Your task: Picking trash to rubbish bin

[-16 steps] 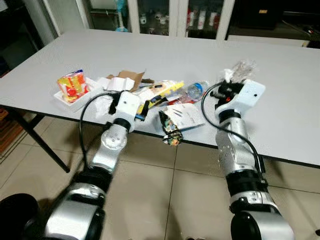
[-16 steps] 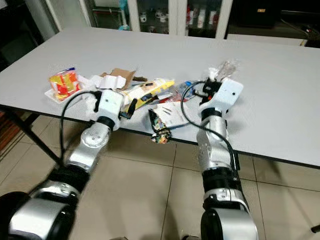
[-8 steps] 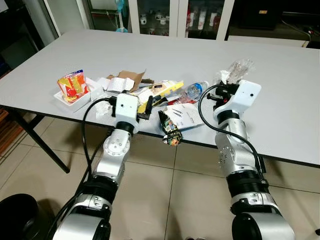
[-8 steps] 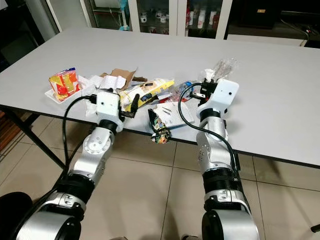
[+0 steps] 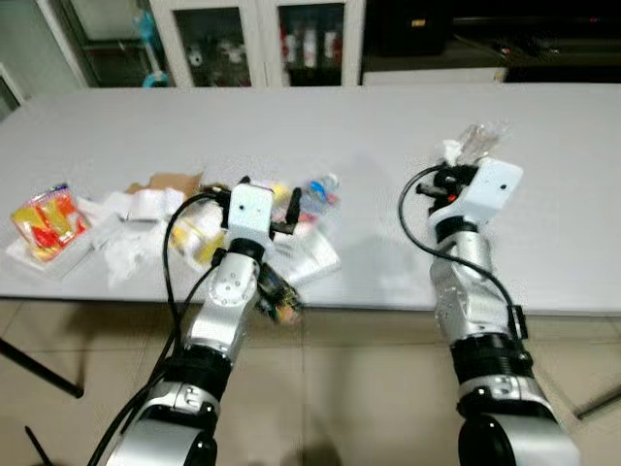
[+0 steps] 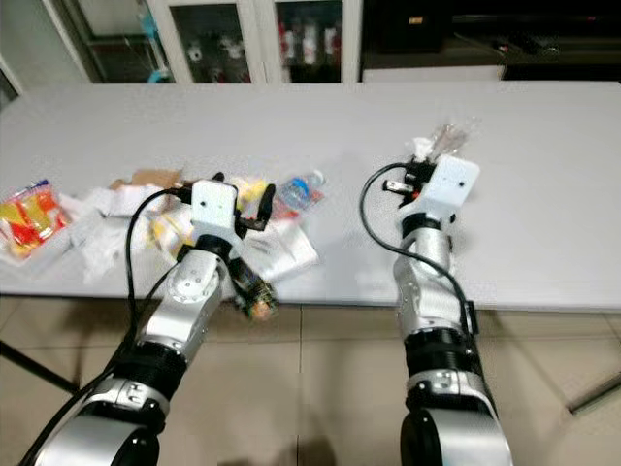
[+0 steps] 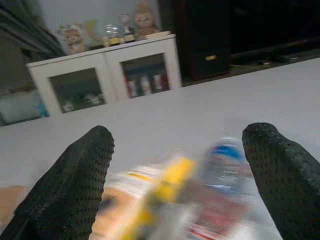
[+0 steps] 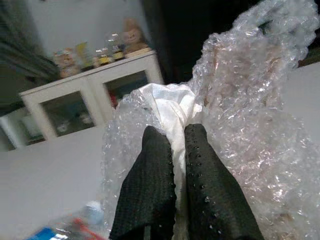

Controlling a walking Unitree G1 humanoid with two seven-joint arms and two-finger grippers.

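A long grey table (image 5: 388, 126) bears a litter of wrappers (image 5: 146, 209), a plastic bottle (image 5: 318, 190) and papers (image 5: 310, 254).

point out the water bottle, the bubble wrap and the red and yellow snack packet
water bottle (image 6: 294, 187), right eye view, its clear body
bubble wrap (image 8: 250, 115), right wrist view, the bubbled sheet
red and yellow snack packet (image 5: 47, 219), left eye view, its front

trash pile (image 5: 194, 218) on table (image 5: 369, 146) left | bubble wrap (image 5: 477, 141) right | cabinet (image 5: 262, 44) behind

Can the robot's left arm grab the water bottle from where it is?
Probably yes. The left gripper is open, and the water bottle lies right ahead between its fingers, with a red wrapper and other litter lying beside it.
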